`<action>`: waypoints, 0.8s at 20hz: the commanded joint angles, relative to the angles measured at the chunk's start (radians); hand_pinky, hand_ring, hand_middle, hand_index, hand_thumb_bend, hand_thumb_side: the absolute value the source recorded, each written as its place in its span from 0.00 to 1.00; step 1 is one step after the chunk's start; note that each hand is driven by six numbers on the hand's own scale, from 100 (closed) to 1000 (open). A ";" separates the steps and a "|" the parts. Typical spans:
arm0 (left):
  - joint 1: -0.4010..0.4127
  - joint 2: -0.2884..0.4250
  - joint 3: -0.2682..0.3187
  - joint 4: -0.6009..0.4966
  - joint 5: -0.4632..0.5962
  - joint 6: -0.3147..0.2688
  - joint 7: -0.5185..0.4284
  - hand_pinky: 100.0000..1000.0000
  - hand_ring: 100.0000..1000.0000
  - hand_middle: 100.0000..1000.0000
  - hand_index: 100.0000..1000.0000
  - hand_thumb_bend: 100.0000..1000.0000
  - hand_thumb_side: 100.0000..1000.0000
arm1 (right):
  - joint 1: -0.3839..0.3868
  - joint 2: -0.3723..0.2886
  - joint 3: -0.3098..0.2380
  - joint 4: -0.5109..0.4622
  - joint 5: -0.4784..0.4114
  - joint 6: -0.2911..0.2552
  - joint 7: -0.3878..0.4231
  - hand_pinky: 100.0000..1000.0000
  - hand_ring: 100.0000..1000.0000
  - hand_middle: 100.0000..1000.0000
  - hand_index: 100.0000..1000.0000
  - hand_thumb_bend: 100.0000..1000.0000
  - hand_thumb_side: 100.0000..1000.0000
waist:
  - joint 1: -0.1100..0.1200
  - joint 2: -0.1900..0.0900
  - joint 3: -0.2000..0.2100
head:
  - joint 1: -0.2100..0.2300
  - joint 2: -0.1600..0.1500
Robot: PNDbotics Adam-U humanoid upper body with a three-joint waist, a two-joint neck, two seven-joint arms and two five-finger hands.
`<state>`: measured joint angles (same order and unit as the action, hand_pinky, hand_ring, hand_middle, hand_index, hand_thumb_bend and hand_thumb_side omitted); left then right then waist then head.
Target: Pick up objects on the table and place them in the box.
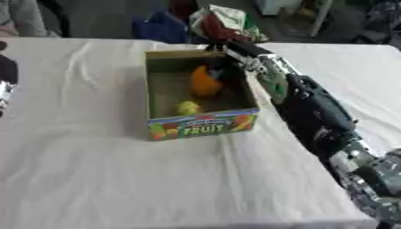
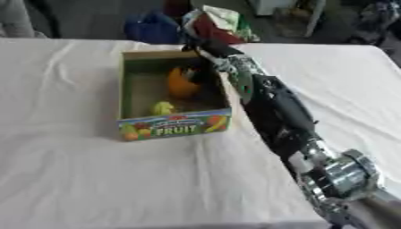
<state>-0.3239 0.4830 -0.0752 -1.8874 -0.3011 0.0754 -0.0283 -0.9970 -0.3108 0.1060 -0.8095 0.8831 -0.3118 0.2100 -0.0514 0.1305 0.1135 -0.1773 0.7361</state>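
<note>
Reaching in from the lower right of the frame, right arm stretched diagonally up to the box [image 1: 202,123] at centre, right hand [image 1: 222,60] over the far right corner of its open top. Hard to make out the fingers: dark against the box's shadowed inside, so cannot tell whether curled round anything or already spread. Just beside them, an orange object [image 1: 205,82] inside the box, upper middle, seemingly touching or very near the fingertips; whether held or lying free, not clear. Lower in the box, near the front wall, a small yellow-green object [image 1: 188,108], apart from the orange one.

Likely step: setting the orange object down inside, or withdrawing after doing so. To do it well: be sure the object rests on the box floor and the hand is open before withdrawing. Keep the wrist clear of the right-hand wall, since the forearm already runs close along it and a nudge could slide the light cardboard across the white cloth of the counter [image 1: 94,179]. Lift straight up and out, not sideways. Leave room for the yellow-green piece; avoid pressing one onto the other.

Left hand [image 1: 5,85] barely showing at the left edge, upper half, dark and idle; fingers not readable.
</note>
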 commanded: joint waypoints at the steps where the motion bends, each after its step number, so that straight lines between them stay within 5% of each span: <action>1: -0.001 0.026 0.017 -0.009 -0.007 0.001 0.010 0.58 0.55 0.55 0.78 0.14 0.63 | -0.003 -0.086 0.014 -0.130 -0.092 -0.004 0.012 0.81 0.87 0.84 0.91 0.00 0.45 | 0.005 -0.011 -0.009 | 0.015 -0.013; 7: 0.020 0.022 0.034 0.002 0.003 0.003 0.041 0.58 0.55 0.55 0.78 0.13 0.64 | 0.141 -0.216 -0.005 -0.421 -0.392 0.056 -0.079 0.76 0.83 0.75 0.87 0.00 0.36 | 0.008 -0.004 -0.038 | 0.056 -0.029; 11: 0.041 0.019 0.051 0.001 0.016 0.006 0.072 0.57 0.55 0.55 0.78 0.04 0.67 | 0.285 -0.257 -0.042 -0.587 -0.633 0.152 -0.192 0.72 0.82 0.70 0.84 0.00 0.51 | 0.011 -0.003 -0.058 | 0.075 -0.029; 16: 0.068 0.001 0.056 0.007 0.050 0.014 0.114 0.57 0.55 0.56 0.79 0.00 0.72 | 0.448 -0.224 -0.098 -0.734 -0.786 0.216 -0.315 0.70 0.79 0.65 0.81 0.00 0.66 | 0.016 -0.001 -0.078 | 0.106 -0.024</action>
<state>-0.2506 0.4755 -0.0323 -1.8718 -0.2624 0.0887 0.0725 -0.5388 -0.5258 0.0314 -1.4912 0.1397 -0.1094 -0.0738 -0.0375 0.1411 0.0333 -0.0801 0.7179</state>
